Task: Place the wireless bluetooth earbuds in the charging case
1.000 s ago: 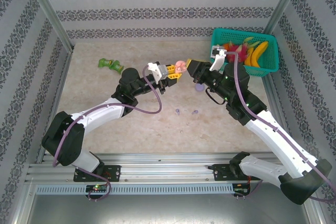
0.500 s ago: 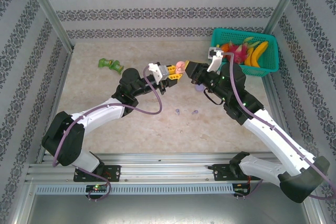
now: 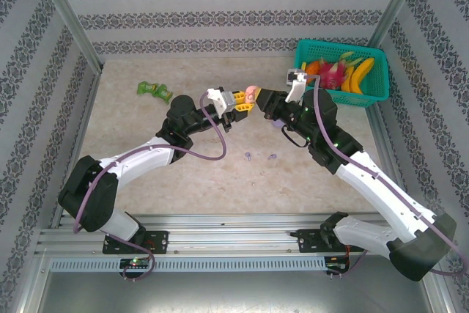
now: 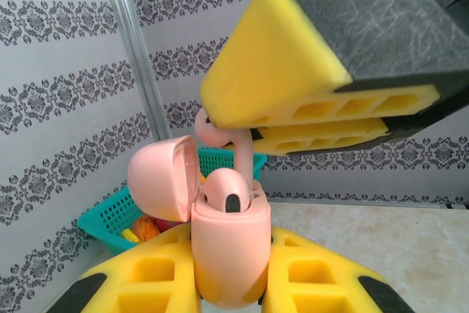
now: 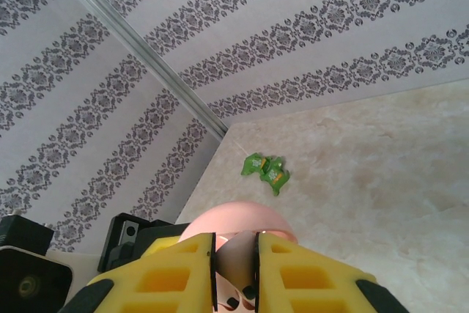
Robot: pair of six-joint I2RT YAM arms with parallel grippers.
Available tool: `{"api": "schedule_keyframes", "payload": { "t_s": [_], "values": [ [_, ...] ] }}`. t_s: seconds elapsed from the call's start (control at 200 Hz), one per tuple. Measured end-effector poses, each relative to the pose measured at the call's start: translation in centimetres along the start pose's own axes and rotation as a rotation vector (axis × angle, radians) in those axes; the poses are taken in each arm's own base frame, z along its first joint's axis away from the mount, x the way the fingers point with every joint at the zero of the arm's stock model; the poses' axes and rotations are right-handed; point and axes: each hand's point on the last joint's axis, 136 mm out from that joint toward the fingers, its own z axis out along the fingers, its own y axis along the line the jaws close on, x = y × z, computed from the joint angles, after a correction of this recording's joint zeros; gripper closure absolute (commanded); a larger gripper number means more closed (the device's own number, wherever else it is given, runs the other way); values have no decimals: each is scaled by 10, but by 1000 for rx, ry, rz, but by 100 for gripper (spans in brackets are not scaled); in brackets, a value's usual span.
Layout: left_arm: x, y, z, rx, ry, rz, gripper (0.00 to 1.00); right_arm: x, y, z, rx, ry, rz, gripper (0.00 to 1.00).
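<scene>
From above, the left gripper (image 3: 245, 99) and right gripper (image 3: 260, 95) meet tip to tip over the middle of the table (image 3: 183, 181), with the pink charging case (image 3: 251, 92) between them. A teal basket (image 3: 375, 91) of fruit sits at 2 o'clock, a green packet (image 3: 154, 90) at 10 o'clock, and one lilac earbud (image 3: 249, 156) lies near a second lilac earbud (image 3: 272, 157) on the table at 6 o'clock from the meeting point. At the left wrist, the left gripper (image 4: 231, 254) has its yellow fingers (image 4: 146, 276) clamped on the upright charging case (image 4: 231, 247), whose lid (image 4: 165, 177) hangs open at 9 o'clock. A seated earbud (image 4: 226, 194) rests in one well. At 12 o'clock the right gripper (image 4: 220, 126) pinches a pale pink earbud (image 4: 245, 155) by its head, its stem reaching down into the case beside the seated one. At the right wrist, the right gripper (image 5: 234, 254) shows its fingers (image 5: 176, 269) almost closed, the case's pink dome (image 5: 234, 219) just beyond them and the green packet (image 5: 266, 170) on the table (image 5: 381, 181) at 12 o'clock.
</scene>
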Motion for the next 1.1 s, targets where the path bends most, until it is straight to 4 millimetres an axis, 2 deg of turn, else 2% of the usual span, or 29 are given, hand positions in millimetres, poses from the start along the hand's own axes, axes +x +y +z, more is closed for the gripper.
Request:
{"api": "schedule_keyframes", "payload": {
  "t_s": [0.365,0.669,0.714,0.869,1.099],
  "values": [
    [0,1,0,-3,1,3,100,5,-2,5,-1,17,14,83],
    [9,4,0,-25,38,-17,100,15,-9,15,12,50,20,82],
    [10,4,0,-28,40,-18,100,15,-10,16,13,51,20,80],
    [11,4,0,-29,44,-20,100,15,-8,16,7,55,25,64],
    [7,5,0,-29,30,-12,100,7,-4,14,6,60,27,59]
  ]
}}
